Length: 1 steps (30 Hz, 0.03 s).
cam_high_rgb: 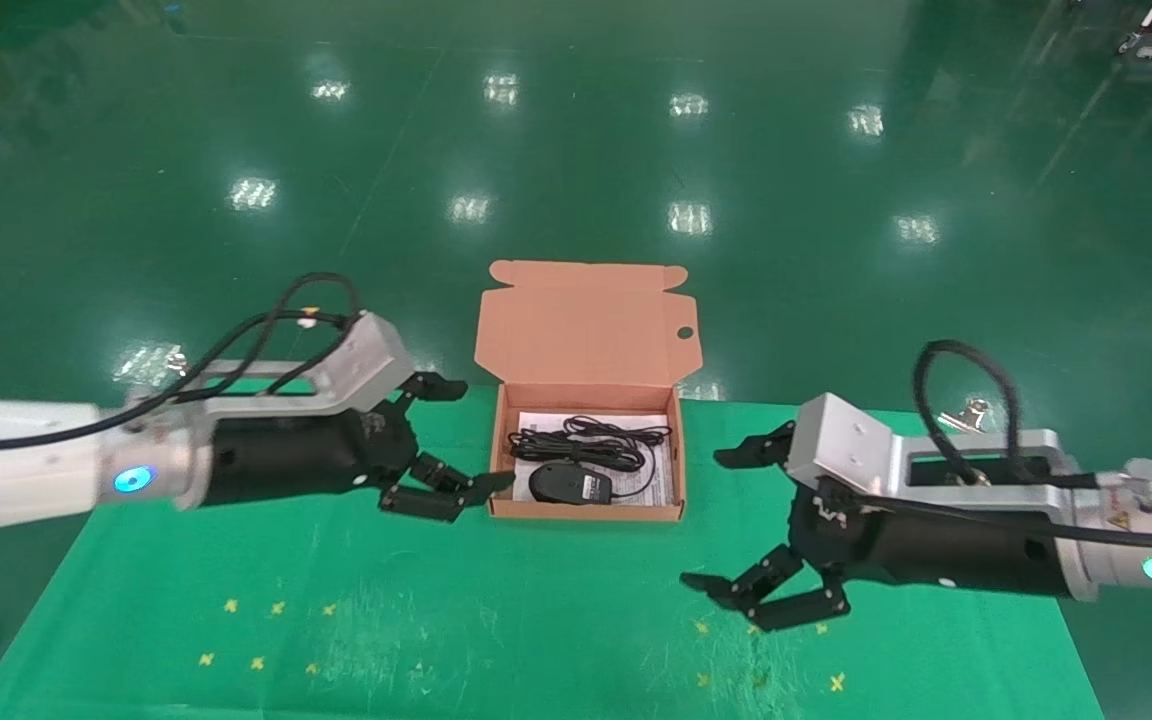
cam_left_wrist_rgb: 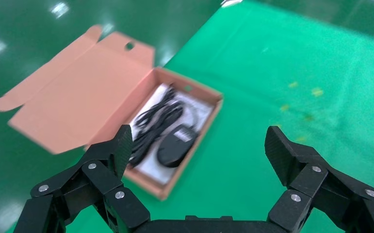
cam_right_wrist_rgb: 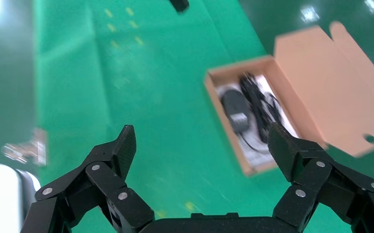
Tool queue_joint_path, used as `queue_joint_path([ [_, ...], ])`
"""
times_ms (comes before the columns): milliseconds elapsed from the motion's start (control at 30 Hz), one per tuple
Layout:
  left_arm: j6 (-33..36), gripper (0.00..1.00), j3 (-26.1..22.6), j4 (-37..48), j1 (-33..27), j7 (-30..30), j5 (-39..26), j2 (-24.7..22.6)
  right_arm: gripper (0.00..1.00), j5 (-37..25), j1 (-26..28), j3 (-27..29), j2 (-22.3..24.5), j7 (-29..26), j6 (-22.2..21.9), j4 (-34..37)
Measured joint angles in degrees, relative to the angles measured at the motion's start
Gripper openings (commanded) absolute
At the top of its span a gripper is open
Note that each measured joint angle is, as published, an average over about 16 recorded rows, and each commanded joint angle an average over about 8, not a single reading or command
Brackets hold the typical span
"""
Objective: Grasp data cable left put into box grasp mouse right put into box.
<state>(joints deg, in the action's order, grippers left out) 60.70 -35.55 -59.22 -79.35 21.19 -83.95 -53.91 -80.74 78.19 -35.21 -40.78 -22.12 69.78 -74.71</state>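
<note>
Left end effector [cam_high_rgb: 456,440] spread wide and empty, hovering just left of the box [cam_high_rgb: 586,505]; right end effector [cam_high_rgb: 736,520] likewise spread and empty, to the box's right. Box sits lid-open on the green counter [cam_high_rgb: 536,620]. Inside, on white paper, the data cable [cam_high_rgb: 591,447] lies behind the mouse [cam_high_rgb: 568,485].

Matt cardboard box [cam_high_rgb: 586,335], green cloth table cover [cam_high_rgb: 536,620], glossy floor [cam_high_rgb: 576,130].
</note>
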Motion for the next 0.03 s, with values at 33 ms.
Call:
queue_joint_path([
  [33,0.45,1.00,0.35,-0.26,0.32,-0.19,0.76,0.34,1.00,0.71,-0.31,0.35,0.11,0.21,0.29,0.02],
])
